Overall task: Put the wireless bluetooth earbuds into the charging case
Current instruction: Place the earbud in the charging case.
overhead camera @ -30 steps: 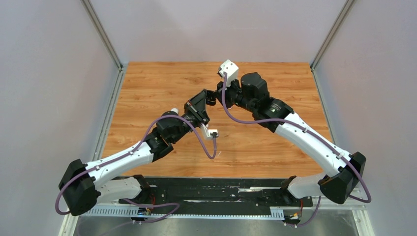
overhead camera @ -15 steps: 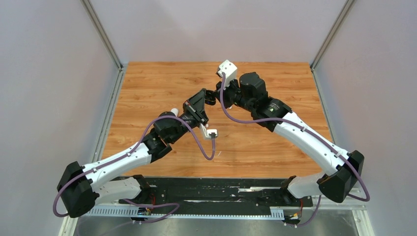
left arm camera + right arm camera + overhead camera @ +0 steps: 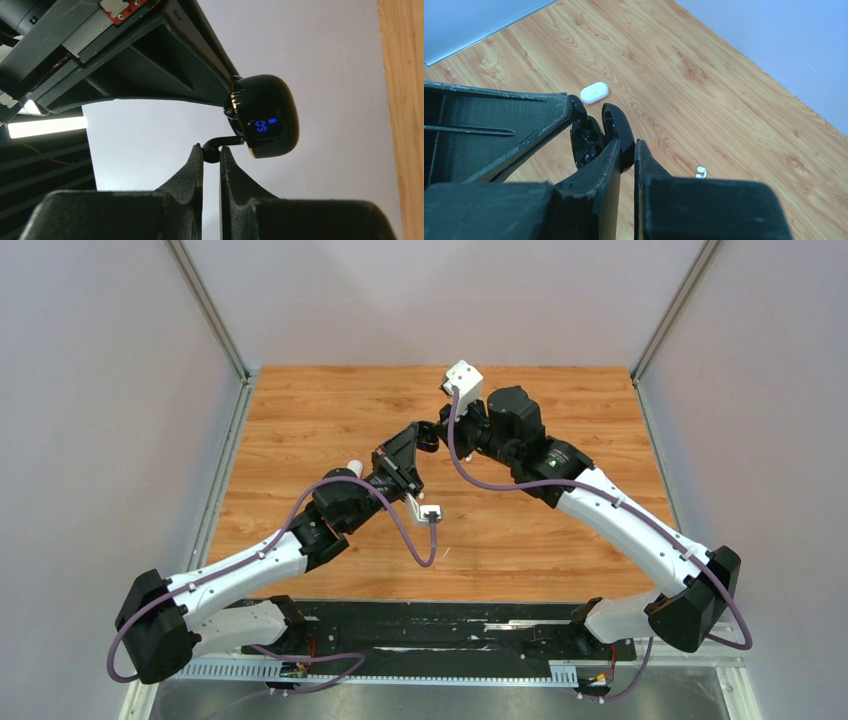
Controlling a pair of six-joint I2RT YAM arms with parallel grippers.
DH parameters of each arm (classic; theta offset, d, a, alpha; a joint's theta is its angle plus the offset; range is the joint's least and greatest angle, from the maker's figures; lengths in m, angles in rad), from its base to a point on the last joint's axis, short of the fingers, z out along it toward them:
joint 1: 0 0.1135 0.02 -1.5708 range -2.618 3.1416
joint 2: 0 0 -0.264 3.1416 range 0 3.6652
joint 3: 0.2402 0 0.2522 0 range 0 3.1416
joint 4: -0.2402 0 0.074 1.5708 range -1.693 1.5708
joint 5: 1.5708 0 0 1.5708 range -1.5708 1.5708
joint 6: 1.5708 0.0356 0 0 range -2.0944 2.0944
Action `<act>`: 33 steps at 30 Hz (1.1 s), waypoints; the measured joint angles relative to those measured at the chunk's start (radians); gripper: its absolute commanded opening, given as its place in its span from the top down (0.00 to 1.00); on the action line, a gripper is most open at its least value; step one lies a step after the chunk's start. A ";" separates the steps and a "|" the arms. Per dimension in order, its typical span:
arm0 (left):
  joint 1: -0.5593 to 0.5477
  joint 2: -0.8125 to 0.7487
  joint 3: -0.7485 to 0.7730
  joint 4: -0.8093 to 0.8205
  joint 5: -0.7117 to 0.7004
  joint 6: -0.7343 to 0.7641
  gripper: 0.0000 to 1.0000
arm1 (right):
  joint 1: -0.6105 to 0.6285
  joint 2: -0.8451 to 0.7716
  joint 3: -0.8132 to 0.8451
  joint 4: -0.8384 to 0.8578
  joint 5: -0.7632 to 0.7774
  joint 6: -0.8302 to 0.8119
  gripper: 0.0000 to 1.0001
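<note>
Left fingers [image 3: 196, 167] clenched on black earbud [image 3: 214, 148], its tip meeting the open black charging case [image 3: 265, 117] at 1 o'clock of them, which right fingers [image 3: 609, 165] grasp by one shell half above the table [image 3: 704, 100]; prob best: line bud w/ cavity, press slow, no twisting

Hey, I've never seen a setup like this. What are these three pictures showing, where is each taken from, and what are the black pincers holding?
These are two robot arms bolted at the near edge of a wooden table. The wide picture comes from a camera above and behind them; the other two come from a camera on each wrist. The left end effector pinches a black earbud. The right end effector grips an open black charging case with a blue display. They meet in the air. On the wood lie a white case and one white earbud.
</note>
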 measured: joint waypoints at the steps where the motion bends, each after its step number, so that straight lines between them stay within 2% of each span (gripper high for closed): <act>1: 0.000 0.000 -0.003 0.000 0.000 0.000 1.00 | 0.000 0.000 0.001 0.000 0.000 0.000 1.00; 27: 0.000 0.021 -0.025 0.024 -0.045 0.016 1.00 | -0.003 0.000 0.005 -0.002 -0.004 0.012 1.00; 31: 0.000 -0.008 -0.037 0.006 -0.031 0.019 0.88 | -0.010 0.000 0.005 -0.003 -0.011 0.027 1.00; 33: 0.000 -0.024 -0.040 -0.008 -0.025 0.020 0.79 | -0.009 0.000 0.008 -0.004 -0.019 0.032 1.00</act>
